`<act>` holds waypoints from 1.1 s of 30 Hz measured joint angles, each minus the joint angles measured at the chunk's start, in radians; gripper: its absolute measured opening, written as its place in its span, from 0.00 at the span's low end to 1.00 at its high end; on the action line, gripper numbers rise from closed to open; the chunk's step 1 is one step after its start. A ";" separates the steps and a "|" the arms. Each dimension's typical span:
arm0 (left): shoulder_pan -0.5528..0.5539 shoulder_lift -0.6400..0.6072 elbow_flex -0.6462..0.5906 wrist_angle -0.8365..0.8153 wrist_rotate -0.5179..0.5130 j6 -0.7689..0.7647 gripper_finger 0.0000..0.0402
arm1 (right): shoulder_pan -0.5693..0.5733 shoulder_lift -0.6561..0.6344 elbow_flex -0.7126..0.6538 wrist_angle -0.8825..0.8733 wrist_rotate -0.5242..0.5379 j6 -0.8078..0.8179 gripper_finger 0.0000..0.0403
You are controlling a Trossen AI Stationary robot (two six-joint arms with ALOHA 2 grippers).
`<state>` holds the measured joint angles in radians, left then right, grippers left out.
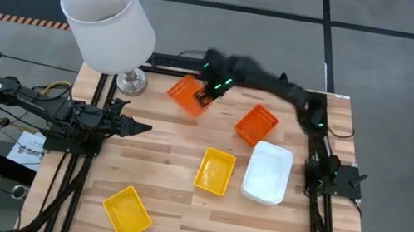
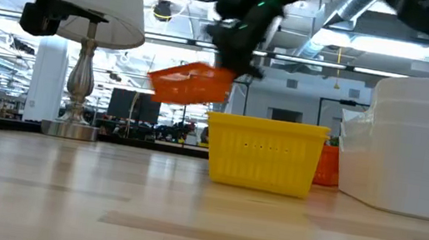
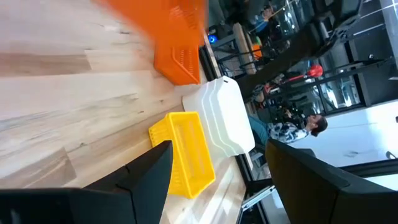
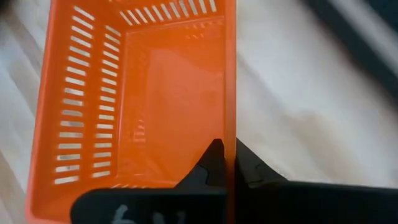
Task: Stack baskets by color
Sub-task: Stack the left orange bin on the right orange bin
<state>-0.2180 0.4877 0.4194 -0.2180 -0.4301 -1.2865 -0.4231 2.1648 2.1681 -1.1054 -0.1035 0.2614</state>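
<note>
An orange basket [image 1: 187,95] hangs in the air near the table's far edge, with my right gripper [image 1: 210,90] shut on it. In the low view this basket [image 2: 190,83] floats tilted above the tabletop. A second orange basket [image 1: 256,123] stands on the table to its right. White baskets [image 1: 267,173] sit nested on the right. One yellow basket [image 1: 214,171] stands mid-table and another [image 1: 127,211] at the near left. My left gripper [image 1: 136,128] waits open at the left side, holding nothing. My right gripper pinches a long side wall of the orange basket at its rim [image 4: 231,134], one finger [image 4: 213,163] inside the basket and one [image 4: 250,167] outside. The fingers come from above, slanting down. The basket is lifted clear of the table and tilted, hanging below the fingers [image 2: 235,62].
A lamp with a large white shade [image 1: 109,22] and a metal foot [image 1: 131,81] stands at the far left corner, close to the lifted basket. Bare wood lies between the left gripper and the mid-table yellow basket.
</note>
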 joint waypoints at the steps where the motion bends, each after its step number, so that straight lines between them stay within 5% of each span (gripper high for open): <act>1: 0.000 0.000 0.000 0.000 0.000 0.000 0.61 | -0.023 -0.032 0.000 -0.050 0.001 -0.058 0.01; 10: 0.000 0.004 0.000 -0.001 -0.004 0.008 0.61 | -0.209 -0.319 0.000 -0.449 0.001 -0.714 0.01; 17: 0.000 0.005 0.000 -0.003 -0.039 0.009 0.61 | -0.318 -0.432 -0.032 -0.468 0.001 -1.123 0.03; 33: 0.000 0.005 0.000 -0.040 -0.047 0.008 0.61 | -0.342 -0.438 -0.223 -0.466 0.026 -1.425 0.01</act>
<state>-0.2183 0.4923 0.4194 -0.2577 -0.4770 -1.2781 -0.7654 1.7267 1.9455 -1.5712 -0.0780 -1.1640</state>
